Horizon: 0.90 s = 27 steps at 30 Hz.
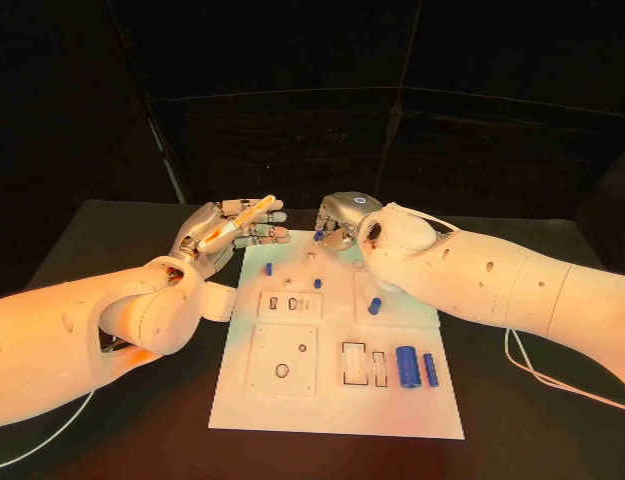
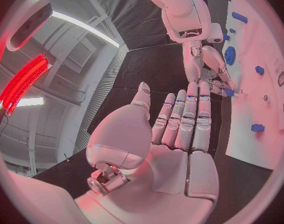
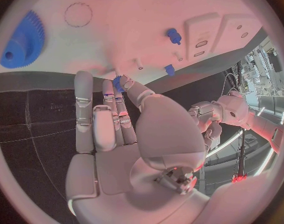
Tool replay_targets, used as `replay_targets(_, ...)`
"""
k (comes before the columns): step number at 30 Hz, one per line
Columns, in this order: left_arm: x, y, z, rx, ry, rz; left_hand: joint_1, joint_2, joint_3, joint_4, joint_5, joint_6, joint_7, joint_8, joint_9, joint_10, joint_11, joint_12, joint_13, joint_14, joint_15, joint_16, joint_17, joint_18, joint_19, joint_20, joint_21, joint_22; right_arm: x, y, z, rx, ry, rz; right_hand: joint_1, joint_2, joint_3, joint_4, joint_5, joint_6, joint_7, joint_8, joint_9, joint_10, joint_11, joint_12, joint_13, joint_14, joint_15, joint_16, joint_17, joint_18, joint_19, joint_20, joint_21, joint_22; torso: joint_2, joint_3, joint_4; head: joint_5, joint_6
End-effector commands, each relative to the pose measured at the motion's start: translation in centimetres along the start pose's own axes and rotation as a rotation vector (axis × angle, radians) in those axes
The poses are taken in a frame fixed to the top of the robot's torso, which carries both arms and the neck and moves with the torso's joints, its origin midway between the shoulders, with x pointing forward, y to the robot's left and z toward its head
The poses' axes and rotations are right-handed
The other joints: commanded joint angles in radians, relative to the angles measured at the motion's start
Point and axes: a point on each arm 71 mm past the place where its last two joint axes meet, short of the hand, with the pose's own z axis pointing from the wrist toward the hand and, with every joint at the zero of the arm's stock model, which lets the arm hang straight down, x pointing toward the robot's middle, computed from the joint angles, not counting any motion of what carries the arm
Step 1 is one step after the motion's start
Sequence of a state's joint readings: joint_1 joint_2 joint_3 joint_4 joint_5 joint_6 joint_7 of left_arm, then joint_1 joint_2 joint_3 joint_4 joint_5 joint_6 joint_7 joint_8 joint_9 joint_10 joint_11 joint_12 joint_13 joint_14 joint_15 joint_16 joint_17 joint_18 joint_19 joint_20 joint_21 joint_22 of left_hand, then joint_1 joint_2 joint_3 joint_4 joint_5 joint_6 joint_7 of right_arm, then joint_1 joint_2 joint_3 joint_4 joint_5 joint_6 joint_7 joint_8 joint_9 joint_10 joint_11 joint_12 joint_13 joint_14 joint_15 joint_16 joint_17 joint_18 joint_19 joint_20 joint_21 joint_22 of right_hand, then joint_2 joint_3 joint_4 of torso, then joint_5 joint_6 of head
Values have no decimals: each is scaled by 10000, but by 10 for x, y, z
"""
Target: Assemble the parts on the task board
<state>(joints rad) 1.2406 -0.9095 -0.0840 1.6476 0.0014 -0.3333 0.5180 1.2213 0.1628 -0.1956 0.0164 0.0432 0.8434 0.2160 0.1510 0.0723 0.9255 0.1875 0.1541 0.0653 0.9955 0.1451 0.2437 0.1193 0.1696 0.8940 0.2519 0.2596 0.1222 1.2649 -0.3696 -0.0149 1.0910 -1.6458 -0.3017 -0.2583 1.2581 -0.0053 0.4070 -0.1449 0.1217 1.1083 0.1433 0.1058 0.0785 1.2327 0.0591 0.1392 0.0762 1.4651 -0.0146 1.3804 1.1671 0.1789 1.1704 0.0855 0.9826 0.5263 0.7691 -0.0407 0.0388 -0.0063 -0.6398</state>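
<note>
Two hands work at the white task board's [image 1: 240, 400] far edge: the right hand [image 1: 344, 222] pinches a small blue part [image 3: 119, 82], seemingly to seat it, while the left hand [image 1: 229, 229] waits empty, fingers extended.

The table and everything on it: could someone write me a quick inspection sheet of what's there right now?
Surface: black table, with a white task board in the middle.
Job's things: small blue parts lie on the board; a blue gear sits near its far end.
Clutter: nothing seen.
Hands: left hand is raised beside the board's far corner, its fingers straight and empty. Right hand pinches a small blue part at its fingertips over the board's far edge.
Cables: a white cable trails on the table under the right arm.
Surroundings: dark backdrop behind the table.
</note>
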Motion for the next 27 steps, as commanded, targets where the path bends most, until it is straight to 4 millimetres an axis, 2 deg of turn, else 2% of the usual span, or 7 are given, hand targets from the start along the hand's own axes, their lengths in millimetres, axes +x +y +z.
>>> replay_targets(1, 2, -1, 1, 65, 160, -58, 38, 84, 0, -62, 30, 62, 291, -70, -12, 27, 70, -52, -14, 20, 21, -63, -18, 94, 63, 0, -74, -14, 1, -1, 2, 66, 267, -198, -66, -54, 8, 63, 21, 173, -125, 62, 147, 74, 9, 24, 11, 400, -66, 36, -18, -10, 9, -33, 59, -5, -1, -4, -2, 3, -10)
replay_targets(10, 1, -1, 1, 48, 160, -57, 39, 84, 0, -64, 30, 62, 292, -73, -14, 26, 71, -56, -14, 19, 23, -68, -19, 93, 64, 1, -77, -16, 5, 0, 4, -37, 769, -330, -63, -72, 20, 72, 4, 155, -123, 49, 146, 58, 11, 11, 6, 398, -63, 39, -18, -10, -3, -33, 60, -10, 5, 2, -3, 19, -35)
replay_targets(27, 1, -1, 1, 18, 156, -52, 40, 81, 0, -70, 30, 60, 295, -83, -18, 20, 75, -69, -15, 5, 29, -85, -25, 90, 62, 3, -88, -23, 4, 0, 6, 169, 567, -293, -95, -185, 51, 135, -40, 50, -79, -24, 133, -42, 51, -67, -19, 383, -33, 34, -44, -10, -69, -18, 61, -35, 5, -8, -2, 42, -65)
